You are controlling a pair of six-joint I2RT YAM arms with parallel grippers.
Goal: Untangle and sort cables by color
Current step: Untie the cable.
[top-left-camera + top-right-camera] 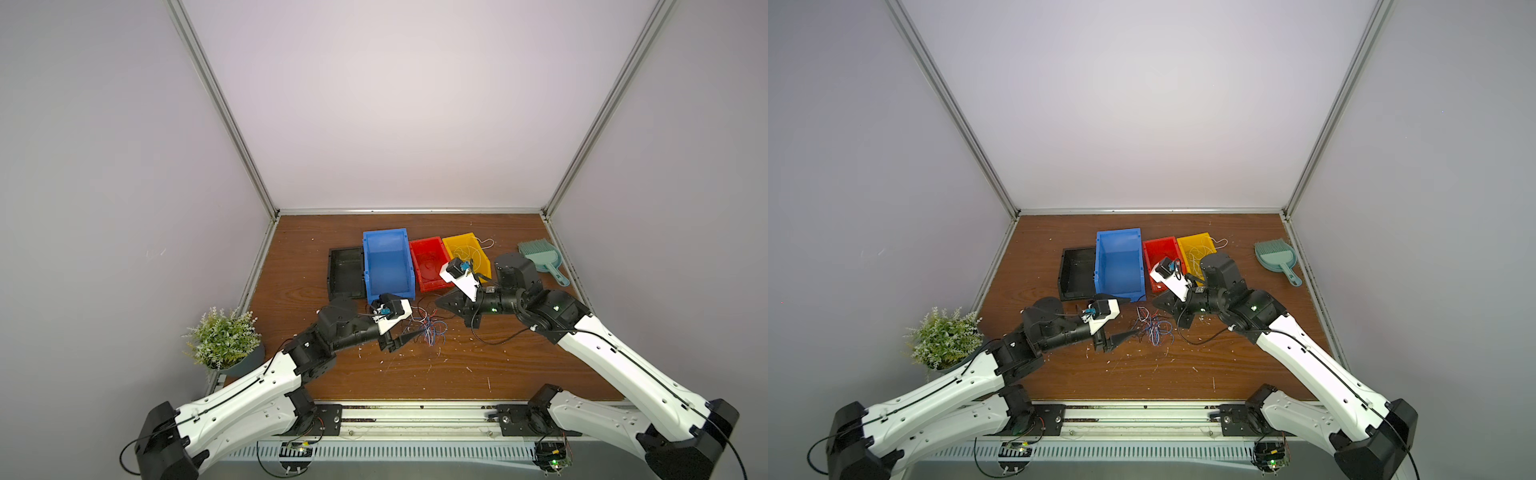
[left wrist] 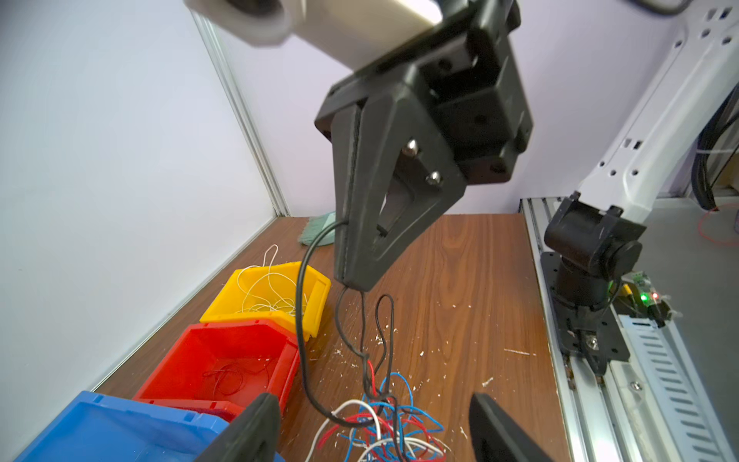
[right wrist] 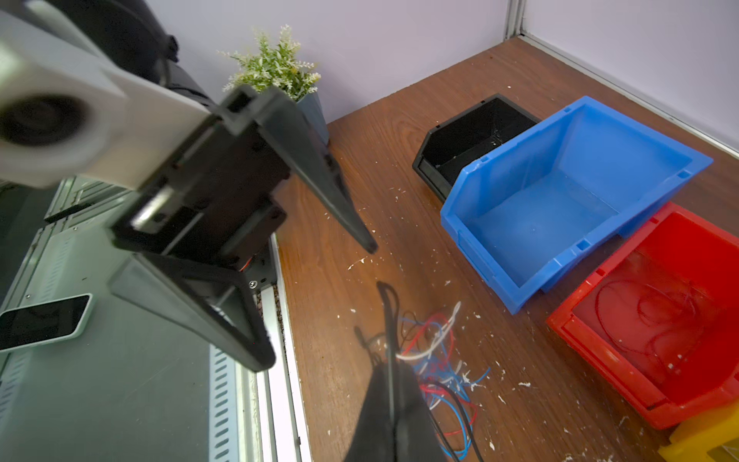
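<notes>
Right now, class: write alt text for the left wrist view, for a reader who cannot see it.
The shut right gripper holds a black cable up from a tangle of coloured cables on the table, between the jaws of the open left gripper. A yellow bin, red bin and blue bin stand alongside.

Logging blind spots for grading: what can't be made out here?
- Black bin contents: too dark in top and right wrist views.
- Cable tangle: strands too small to count in top views; cut off at the left wrist view's edge.
- Yellow bin: right arm covers its near end in top views.
- Right tool: black cables merge at its tip in the left wrist view, count unclear.
</notes>
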